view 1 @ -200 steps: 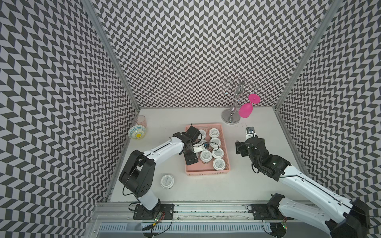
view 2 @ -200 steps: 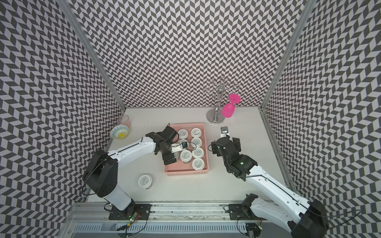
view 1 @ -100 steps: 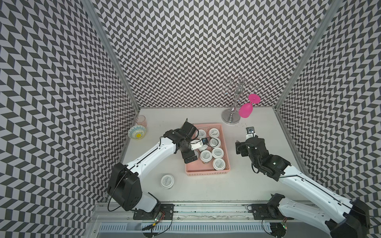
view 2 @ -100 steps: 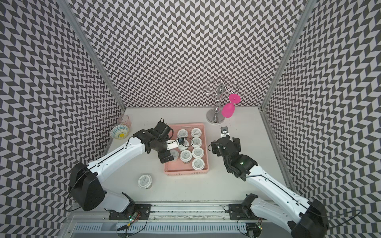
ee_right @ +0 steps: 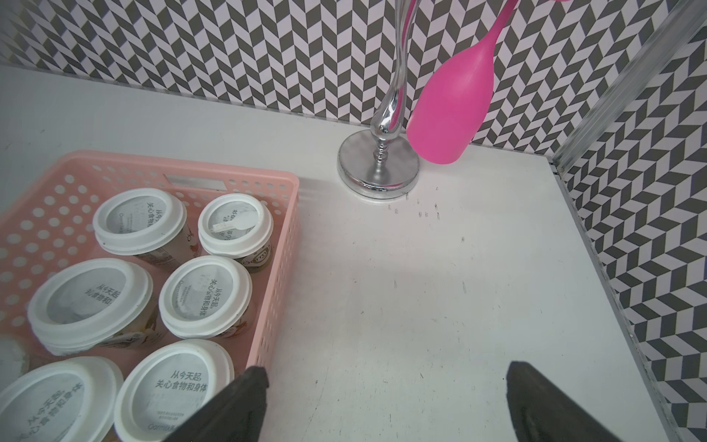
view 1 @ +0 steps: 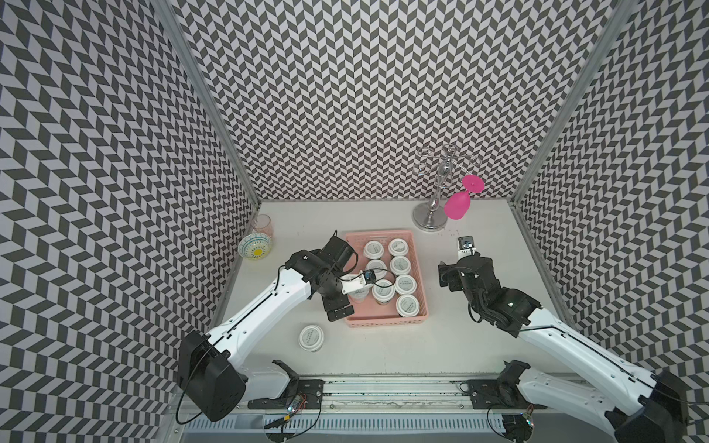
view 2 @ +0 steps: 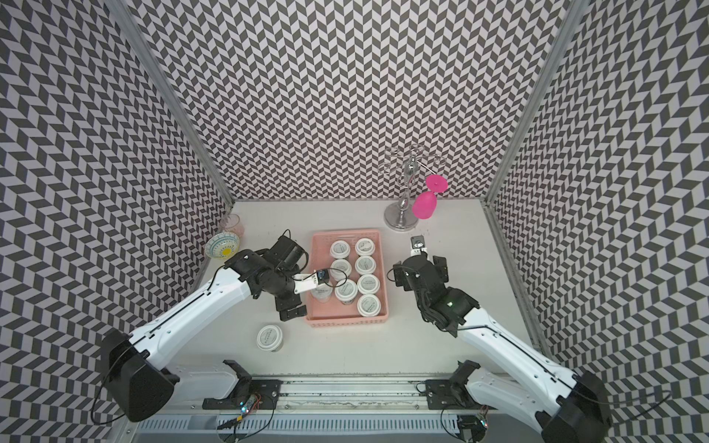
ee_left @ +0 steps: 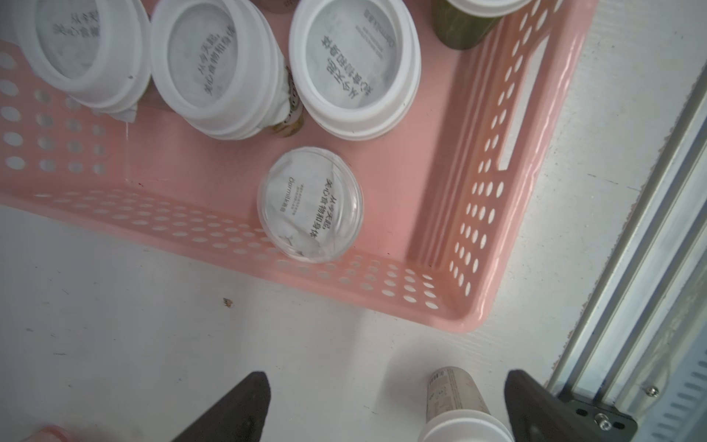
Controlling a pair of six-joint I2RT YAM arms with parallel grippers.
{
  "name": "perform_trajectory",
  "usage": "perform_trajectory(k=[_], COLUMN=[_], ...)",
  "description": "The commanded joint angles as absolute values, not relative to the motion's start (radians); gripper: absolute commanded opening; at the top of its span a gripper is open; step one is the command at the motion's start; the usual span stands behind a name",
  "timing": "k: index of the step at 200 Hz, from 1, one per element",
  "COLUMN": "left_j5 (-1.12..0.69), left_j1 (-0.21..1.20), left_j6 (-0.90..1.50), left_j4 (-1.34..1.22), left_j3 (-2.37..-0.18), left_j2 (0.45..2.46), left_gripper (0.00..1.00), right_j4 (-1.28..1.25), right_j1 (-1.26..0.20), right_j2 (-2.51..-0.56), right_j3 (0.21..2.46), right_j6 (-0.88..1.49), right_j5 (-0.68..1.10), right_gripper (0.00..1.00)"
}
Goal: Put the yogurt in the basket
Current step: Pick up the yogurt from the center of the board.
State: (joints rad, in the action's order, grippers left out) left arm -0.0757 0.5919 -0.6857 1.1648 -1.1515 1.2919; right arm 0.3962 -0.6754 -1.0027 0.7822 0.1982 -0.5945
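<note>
Eight yogurt cups (view 1: pixel 400 264) are standing upright inside the pale-pink basket (view 1: pixel 383 323), white printed lids facing up. They are crowding toward its far and right sides. The cup nearest the left wall is partly hiding under the left arm's camera in both top views. In the left wrist view a clear-rimmed top (ee_left: pixel 310 214) is sitting lower than the white-capped ones, close against the basket's perforated wall. Whether it is a whole cup or only a lid I cannot tell.

A ninth cup, the lone yogurt cup (view 1: pixel 311 337), is standing on the worktop (view 1: pixel 383 356) outside the basket, near its near-left corner.

The left tool (view 1: pixel 334 284) is hovering just beside the basket's left wall with its jaws spread wide, gripping nothing. The lone yogurt cup is showing between its fingertips in the wrist view, apart from both.

The right tool (view 1: pixel 465 274) is hanging over bare worktop to the right of the basket, jaws fully apart and empty.

A chrome stand (view 1: pixel 433 214) is standing in the far right corner, with a pink wine glass (view 1: pixel 457 205) hanging upside down from it. A patterned bowl (view 1: pixel 256 247) and a drinking glass (view 1: pixel 262 226) are sitting by the left wall.
</note>
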Motion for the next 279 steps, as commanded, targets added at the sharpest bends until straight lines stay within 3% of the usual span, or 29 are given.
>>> perform_trajectory(k=[1,146,279], left_j5=[-0.082,0.051,0.088], left_j1=[0.574,0.531,0.526], left_j6=[-0.675,-0.711,-0.686], left_j4=[1.24,1.256,1.202], left_j3=[-1.116,-0.873,-0.843], left_j2=[1.248,1.144,1.263], left_gripper=[1.0,1.0,0.97], right_j4=[0.359,0.36,0.359], right_j1=[-0.673,-0.675,-0.675], right_j2=[-1.0,-0.995,-0.999], right_j3=[0.772,0.772,0.772], right_j6=[0.195,0.193,0.192], right_j5=[-0.615,-0.622,-0.622], right_gripper=[0.99,1.0,0.99])
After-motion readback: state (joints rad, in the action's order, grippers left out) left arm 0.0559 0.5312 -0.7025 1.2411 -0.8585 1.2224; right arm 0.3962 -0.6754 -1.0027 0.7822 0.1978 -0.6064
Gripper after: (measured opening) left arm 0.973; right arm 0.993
